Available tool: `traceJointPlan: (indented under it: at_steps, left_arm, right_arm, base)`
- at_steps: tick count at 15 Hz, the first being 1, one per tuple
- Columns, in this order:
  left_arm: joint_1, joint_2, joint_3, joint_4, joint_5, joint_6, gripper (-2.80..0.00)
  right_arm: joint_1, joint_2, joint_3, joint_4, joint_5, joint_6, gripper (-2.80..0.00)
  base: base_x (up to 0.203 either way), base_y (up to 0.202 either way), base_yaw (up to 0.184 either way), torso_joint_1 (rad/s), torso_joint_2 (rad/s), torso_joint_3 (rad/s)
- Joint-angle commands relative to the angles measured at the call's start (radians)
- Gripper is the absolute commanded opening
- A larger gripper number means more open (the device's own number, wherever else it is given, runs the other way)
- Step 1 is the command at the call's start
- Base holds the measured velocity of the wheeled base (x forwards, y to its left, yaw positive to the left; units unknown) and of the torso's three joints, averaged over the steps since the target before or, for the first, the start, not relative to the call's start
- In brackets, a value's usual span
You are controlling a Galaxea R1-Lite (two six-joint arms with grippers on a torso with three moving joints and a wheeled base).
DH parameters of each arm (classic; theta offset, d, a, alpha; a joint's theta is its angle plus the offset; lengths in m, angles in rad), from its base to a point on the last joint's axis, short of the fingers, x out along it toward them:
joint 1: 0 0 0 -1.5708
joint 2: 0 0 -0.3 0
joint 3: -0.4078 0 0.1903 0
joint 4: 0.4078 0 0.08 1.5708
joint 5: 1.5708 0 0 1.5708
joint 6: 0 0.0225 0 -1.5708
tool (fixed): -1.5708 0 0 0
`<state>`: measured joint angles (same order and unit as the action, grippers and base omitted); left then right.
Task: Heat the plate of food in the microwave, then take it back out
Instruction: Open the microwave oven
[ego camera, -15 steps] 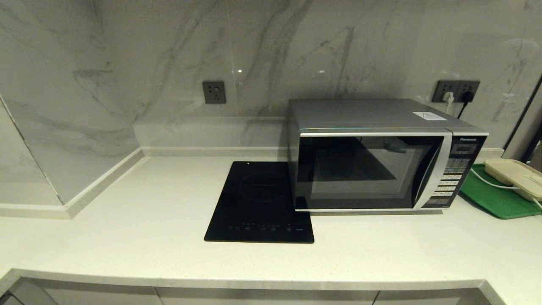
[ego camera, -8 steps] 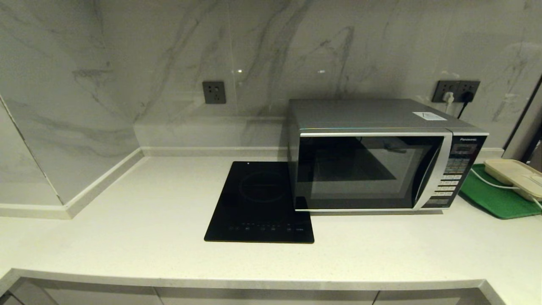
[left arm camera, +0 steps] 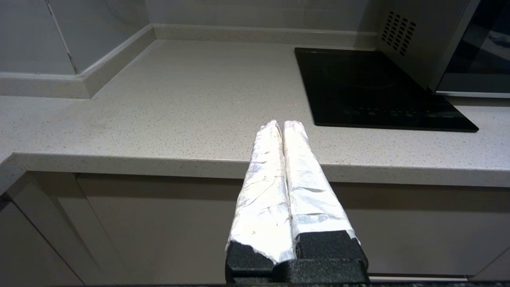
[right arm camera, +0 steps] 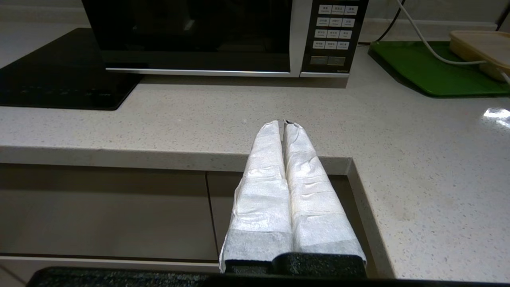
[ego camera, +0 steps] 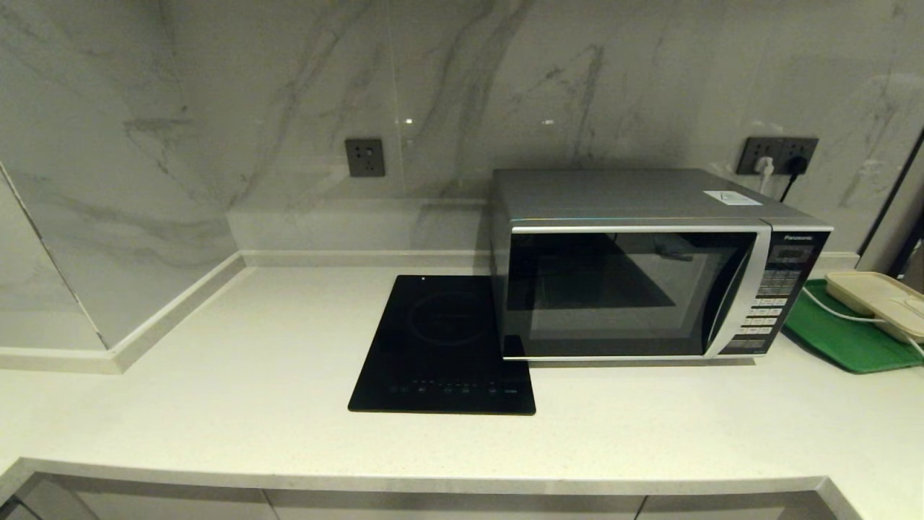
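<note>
The silver microwave (ego camera: pixel 650 267) stands on the pale counter with its dark glass door closed; its keypad (right arm camera: pixel 334 32) also shows in the right wrist view. The plate of food is out of view. Neither arm appears in the head view. My left gripper (left arm camera: pixel 282 124) is shut and empty, held in front of the counter's front edge, left of the cooktop. My right gripper (right arm camera: pixel 283 124) is shut and empty too, low before the counter edge, facing the microwave's keypad side.
A flat black cooktop (ego camera: pixel 444 347) lies just left of the microwave. A green tray (ego camera: pixel 848 336) with a cream rectangular box (ego camera: pixel 877 300) and a white cable sits at the right. Wall sockets (ego camera: pixel 778 155) are behind. Cabinet fronts (left arm camera: pixel 159 223) run under the counter.
</note>
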<state>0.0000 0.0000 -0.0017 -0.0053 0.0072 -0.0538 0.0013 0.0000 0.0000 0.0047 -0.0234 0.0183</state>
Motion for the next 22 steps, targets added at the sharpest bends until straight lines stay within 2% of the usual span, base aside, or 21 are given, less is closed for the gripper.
traceJointPlan:
  at_steps: [1, 15, 17, 19, 20, 22]
  left_arm:
    - [0.000, 0.000, 0.000, -0.001, 0.000, -0.001, -2.80]
    - [0.000, 0.000, 0.000, -0.001, 0.000, -0.001, -2.80]
    - [0.000, 0.000, 0.000, -0.001, 0.000, 0.000, -2.80]
    - [0.000, 0.000, 0.000, -0.001, 0.000, -0.001, -2.80]
    - [0.000, 0.000, 0.000, -0.001, 0.001, -0.001, -2.80]
    - [0.000, 0.000, 0.000, -0.001, 0.000, -0.001, -2.80]
  right_arm:
    - [0.000, 0.002, 0.000, 0.000, 0.001, 0.000, -2.80]
    - [0.000, 0.002, -0.028, 0.001, -0.004, 0.000, -2.80]
    - [0.000, 0.059, -0.173, 0.028, 0.011, 0.016, -2.80]
    - [0.000, 0.210, -0.349, 0.048, 0.022, 0.024, -2.80]
    - [-0.004, 0.299, -0.427, 0.055, 0.009, 0.017, -2.80]
    - [-0.019, 0.495, -0.567, 0.060, -0.080, -0.043, -2.80]
  base:
    - [0.000, 0.000, 0.000, 0.000, 0.00, 0.000]
    - [0.000, 0.000, 0.000, 0.000, 0.00, 0.000]
    - [0.000, 0.000, 0.000, 0.000, 0.00, 0.000]
    - [0.000, 0.000, 0.000, 0.000, 0.00, 0.000]
    - [0.000, 0.000, 0.000, 0.000, 0.00, 0.000]
    - [0.000, 0.000, 0.000, 0.000, 0.00, 0.000]
